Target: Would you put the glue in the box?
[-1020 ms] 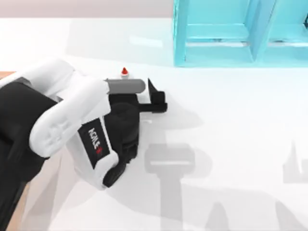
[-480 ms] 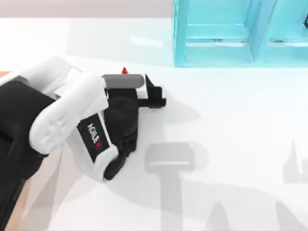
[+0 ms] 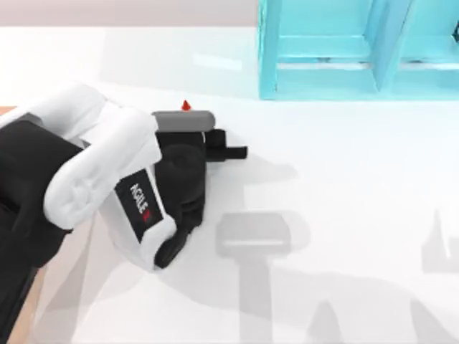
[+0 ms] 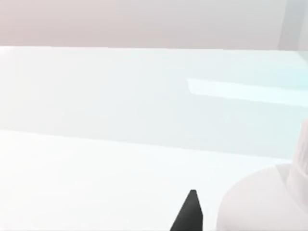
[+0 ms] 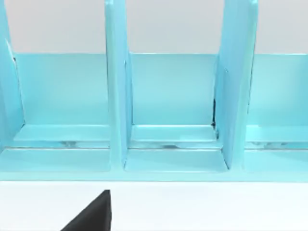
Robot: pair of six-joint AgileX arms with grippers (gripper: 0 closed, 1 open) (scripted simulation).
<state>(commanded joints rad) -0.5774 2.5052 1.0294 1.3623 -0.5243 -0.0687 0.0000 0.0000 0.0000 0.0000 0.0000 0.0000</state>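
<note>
From above, we are reaching our left gripper (image 3: pixel 224 147) over the white table (image 3: pixel 344 215), left of centre. Its jaws' state we cannot tell. The small glue bottle's red-orange cone cap (image 3: pixel 186 106) is peeking out just above the wrist. A turquoise shelf unit (image 3: pixel 358 50) is sitting upper right.

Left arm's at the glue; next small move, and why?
Probably ease the left gripper slightly lower around the small white glue bottle with red-orange cap: its cap tip pokes out right beside the gripper. Right gripper idles facing the turquoise shelf.
</note>
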